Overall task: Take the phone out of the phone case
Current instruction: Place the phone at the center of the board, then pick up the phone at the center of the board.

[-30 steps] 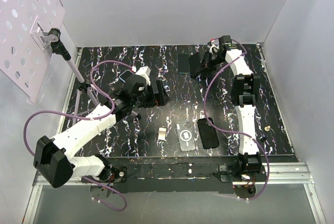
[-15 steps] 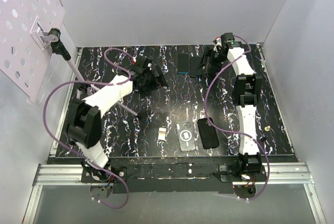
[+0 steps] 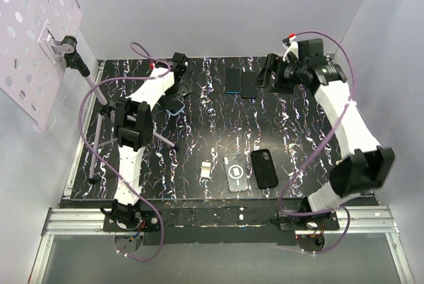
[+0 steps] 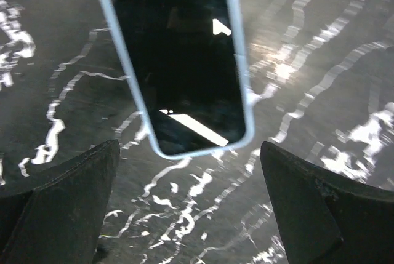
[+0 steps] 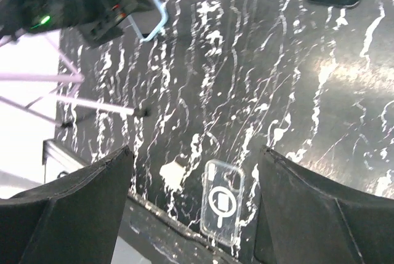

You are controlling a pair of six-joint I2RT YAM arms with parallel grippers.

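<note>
The black phone in a pale-blue case [image 4: 178,61] looks slippery. We'd pinch its long sides; our left gripper [image 4: 189,159] and right gripper [image 5: 196,153] gape wide, empty.

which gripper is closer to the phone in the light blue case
Left. The left gripper hangs open just over the phone, one end at its fingertips; the right gripper is well off to the phone's right.

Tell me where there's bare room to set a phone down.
The table is bare at centre, bordered by the blue-cased phone, the far phones and the clear case. Crowded: far edge by the left gripper and right gripper, and the near row by the black phone.
</note>
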